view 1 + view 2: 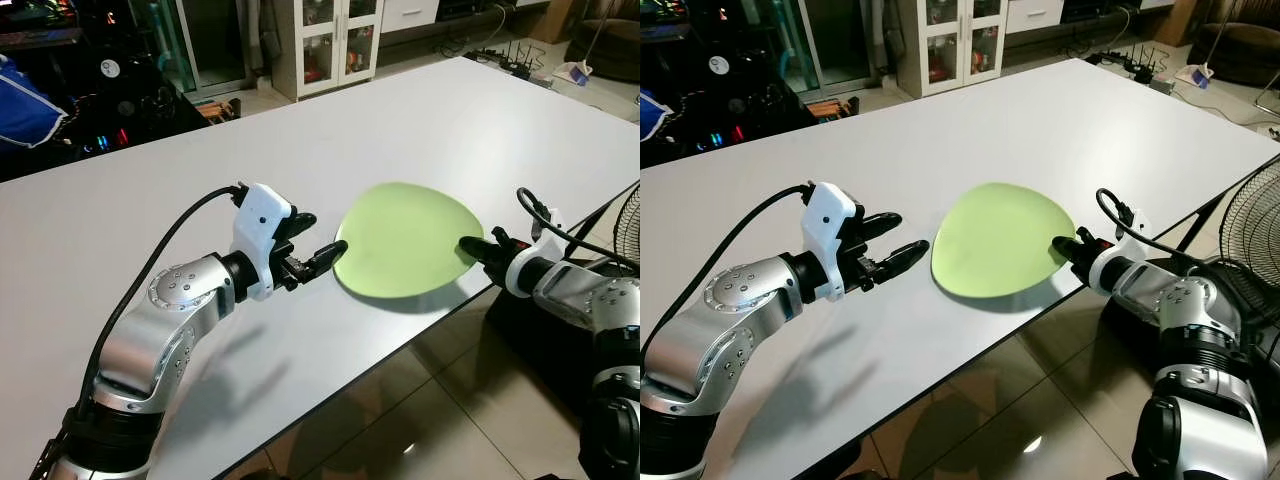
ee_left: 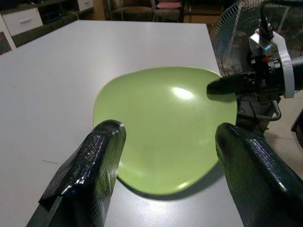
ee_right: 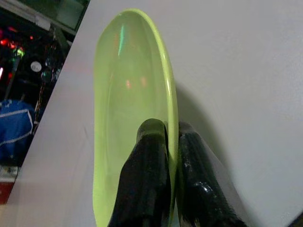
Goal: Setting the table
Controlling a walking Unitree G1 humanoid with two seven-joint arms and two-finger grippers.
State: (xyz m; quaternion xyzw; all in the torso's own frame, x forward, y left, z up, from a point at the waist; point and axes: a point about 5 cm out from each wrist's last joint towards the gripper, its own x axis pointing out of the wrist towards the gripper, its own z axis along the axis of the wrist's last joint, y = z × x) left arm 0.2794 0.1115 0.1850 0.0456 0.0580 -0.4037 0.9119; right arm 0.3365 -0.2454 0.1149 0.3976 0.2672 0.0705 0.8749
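A light green plate [image 1: 408, 238] lies near the front edge of the white table [image 1: 150, 210], slightly lifted on its right side. My right gripper [image 1: 472, 246] is shut on the plate's right rim; the right wrist view has the rim [image 3: 171, 118] pinched between the two black fingers [image 3: 147, 165]. My left gripper [image 1: 312, 240] hovers just left of the plate, open, with nothing between its fingers [image 2: 94, 161]. The left wrist view looks across the plate [image 2: 161, 123] at the right gripper [image 2: 222, 85].
The table's front edge [image 1: 400, 350] runs diagonally just below the plate, with glossy tiled floor beneath. A black fan [image 1: 620, 225] stands at the right beside my right arm. A white glass-door cabinet [image 1: 325, 40] and dark shelves stand beyond the far edge.
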